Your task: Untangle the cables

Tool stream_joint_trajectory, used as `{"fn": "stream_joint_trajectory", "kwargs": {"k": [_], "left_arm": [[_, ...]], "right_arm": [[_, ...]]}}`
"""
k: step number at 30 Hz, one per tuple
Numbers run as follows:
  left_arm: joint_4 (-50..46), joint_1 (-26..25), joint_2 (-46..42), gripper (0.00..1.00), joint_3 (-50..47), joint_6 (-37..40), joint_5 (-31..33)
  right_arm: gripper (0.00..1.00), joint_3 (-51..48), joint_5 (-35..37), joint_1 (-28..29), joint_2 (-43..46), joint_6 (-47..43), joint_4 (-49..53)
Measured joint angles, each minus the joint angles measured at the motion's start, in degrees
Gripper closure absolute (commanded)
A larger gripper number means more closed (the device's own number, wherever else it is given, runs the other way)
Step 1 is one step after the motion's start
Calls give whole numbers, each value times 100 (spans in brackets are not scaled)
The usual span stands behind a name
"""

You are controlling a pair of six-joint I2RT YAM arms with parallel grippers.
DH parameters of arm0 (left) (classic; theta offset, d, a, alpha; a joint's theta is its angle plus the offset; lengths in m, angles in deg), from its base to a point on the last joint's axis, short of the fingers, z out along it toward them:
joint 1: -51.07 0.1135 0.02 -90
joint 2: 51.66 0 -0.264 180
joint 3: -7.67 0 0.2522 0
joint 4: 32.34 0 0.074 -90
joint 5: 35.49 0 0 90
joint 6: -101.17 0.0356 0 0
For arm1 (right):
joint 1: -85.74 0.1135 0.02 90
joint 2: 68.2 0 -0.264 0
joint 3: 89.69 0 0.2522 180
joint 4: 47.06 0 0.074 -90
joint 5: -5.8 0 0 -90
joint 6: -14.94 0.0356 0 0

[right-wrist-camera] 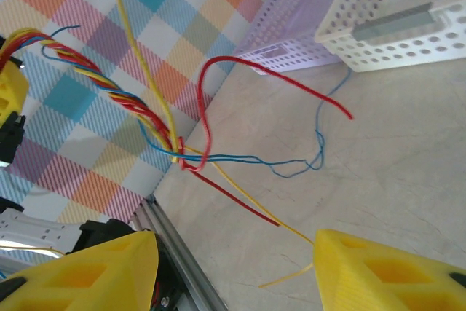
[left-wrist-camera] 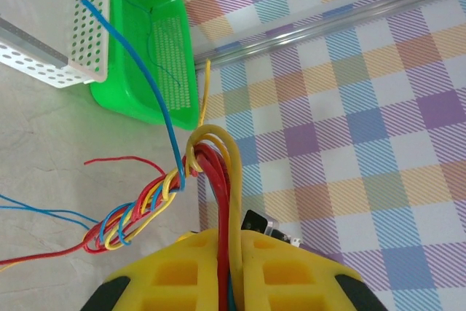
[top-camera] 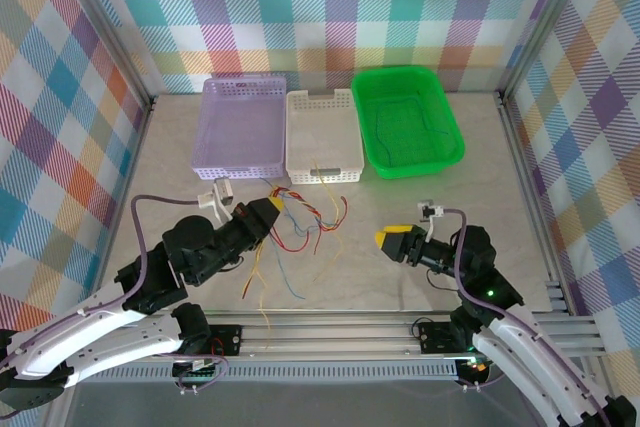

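The left gripper (top-camera: 266,217) is closed on the cables (top-camera: 305,227). It holds one end of the twisted red, yellow and blue bundle between its yellow fingers (left-wrist-camera: 182,274). The loose ends hang in the air above the table (top-camera: 420,192) around its middle, just in front of the white basket (top-camera: 323,142). The purple basket (top-camera: 243,127) and the green basket (top-camera: 405,119) stand on either side of the white one, along the far edge. The right gripper (top-camera: 392,240) is well apart from the cables, toward the right edge, with its jaws open and empty.
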Motion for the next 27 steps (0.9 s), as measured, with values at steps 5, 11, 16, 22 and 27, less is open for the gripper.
{"fn": "stream_joint_trajectory", "kwargs": {"k": [5, 11, 16, 22, 27], "left_arm": [[-35, 0, 28, 100, 11, -125, 4], [-48, 0, 111, 100, 109, -188, 4], [-50, 0, 109, 100, 170, -247, 4], [-79, 0, 107, 100, 170, -267, 4], [-92, 0, 105, 100, 170, -267, 2]], "right_arm": [[42, -2, 310, 605, -619, -245, -581], [43, -17, 872, 1237, -1440, -640, -1185], [46, -17, 1224, 1534, -2253, -861, -1672], [49, -15, 1641, 1838, -2844, -1104, -2218], [51, 79, 1937, 1985, -3222, -1268, -2570]]}}
